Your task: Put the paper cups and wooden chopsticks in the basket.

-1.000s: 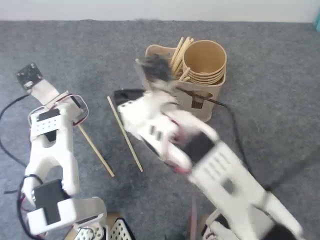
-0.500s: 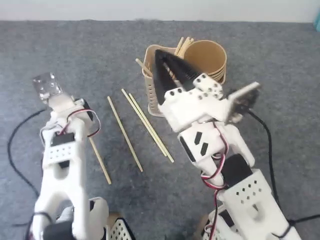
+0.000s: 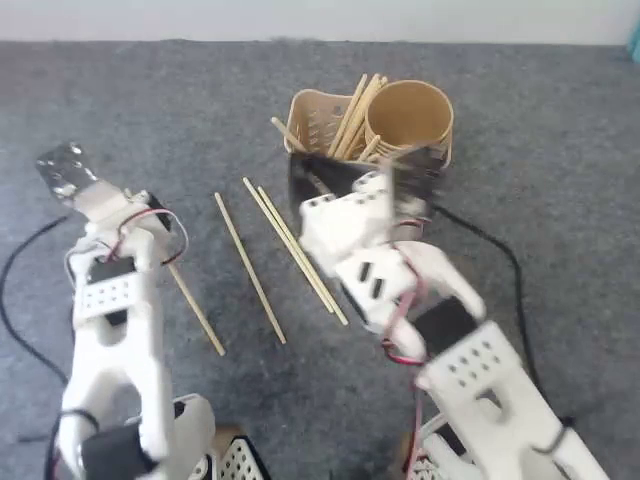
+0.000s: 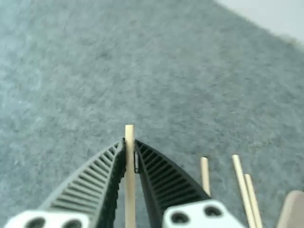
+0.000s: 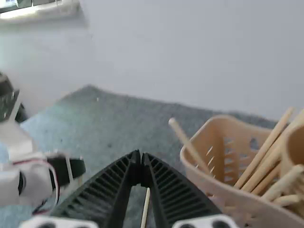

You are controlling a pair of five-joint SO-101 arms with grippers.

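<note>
Fingers of the left gripper (image 4: 129, 142) pinch a pale wooden chopstick (image 4: 129, 190), its near end cut off. The right gripper (image 5: 140, 159), blurred from above, is closed on nothing just beside the tan slotted basket (image 5: 223, 156) holding brown paper cups (image 3: 410, 115). Between the arms, three loose chopsticks (image 3: 250, 268) lie on grey carpet (image 3: 150, 100).

You're working over a grey carpet (image 3: 560, 150) with a short, fuzzy pile (softly and evenly lit all across), and along that carpet's far edge rises a plain pale wall (image 3: 320, 18), with a small teal sliver (image 3: 636, 42) at the carpet's far corner.
</note>
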